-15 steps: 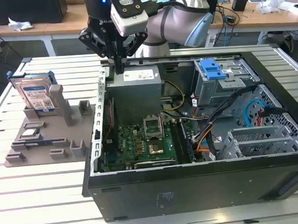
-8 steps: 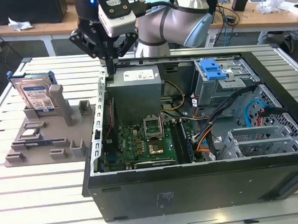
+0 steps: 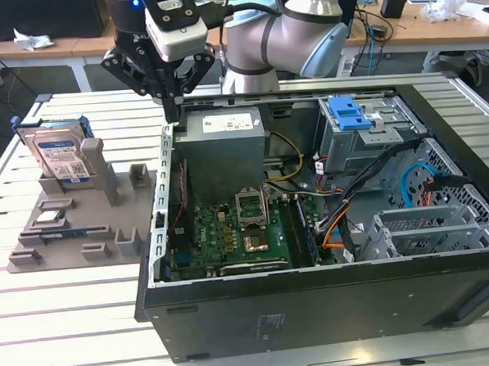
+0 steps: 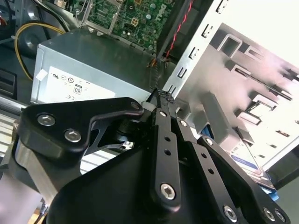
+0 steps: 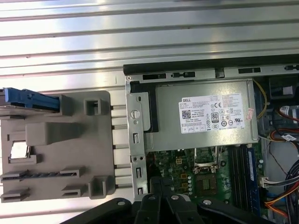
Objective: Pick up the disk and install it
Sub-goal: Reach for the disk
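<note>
The disk [image 3: 58, 154], a silver drive with a white and blue label in a blue bracket, stands on edge in a grey holder [image 3: 82, 216] at the exterior view's left. Its blue bracket edge [image 5: 29, 99] also shows in the first wrist view. My gripper [image 3: 173, 113] hangs above the open computer case's rear wall, to the right of the disk and apart from it. The black fingers [image 4: 162, 100] meet at their tips with nothing between them, so the gripper is shut and holds nothing.
The open computer case [image 3: 316, 302] holds a grey power-supply box [image 3: 223, 139], a green motherboard [image 3: 231, 233], a drive cage with a blue latch [image 3: 349, 112] and loose cables [image 3: 337, 219]. Everything sits on a slatted metal table [image 3: 71, 315]. Desks stand behind.
</note>
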`<state>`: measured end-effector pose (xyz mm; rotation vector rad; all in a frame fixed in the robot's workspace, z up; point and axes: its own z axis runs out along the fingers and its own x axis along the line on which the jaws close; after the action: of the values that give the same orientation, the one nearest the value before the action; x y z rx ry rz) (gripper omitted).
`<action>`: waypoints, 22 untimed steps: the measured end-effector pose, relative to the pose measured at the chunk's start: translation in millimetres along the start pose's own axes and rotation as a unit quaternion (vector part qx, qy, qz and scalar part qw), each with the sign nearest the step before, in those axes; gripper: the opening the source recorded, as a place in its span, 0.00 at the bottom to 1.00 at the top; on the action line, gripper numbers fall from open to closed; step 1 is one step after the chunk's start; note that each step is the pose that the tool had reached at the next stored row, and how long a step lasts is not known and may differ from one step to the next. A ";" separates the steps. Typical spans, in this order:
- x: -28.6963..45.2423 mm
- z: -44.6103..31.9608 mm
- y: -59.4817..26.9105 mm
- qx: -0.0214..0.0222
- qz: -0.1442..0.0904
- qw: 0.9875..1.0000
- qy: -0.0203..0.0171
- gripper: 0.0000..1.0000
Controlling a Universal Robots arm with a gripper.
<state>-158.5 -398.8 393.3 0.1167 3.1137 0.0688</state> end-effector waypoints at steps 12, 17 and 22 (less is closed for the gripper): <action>23.0 -0.6 -1.7 0.000 0.000 1.000 0.000 0.11; 29.0 -0.7 -2.2 0.000 0.000 1.000 0.000 0.11; 34.0 -0.9 -2.5 0.000 0.000 1.000 0.000 0.11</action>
<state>-192.7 -398.8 393.3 0.1166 3.1136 0.0688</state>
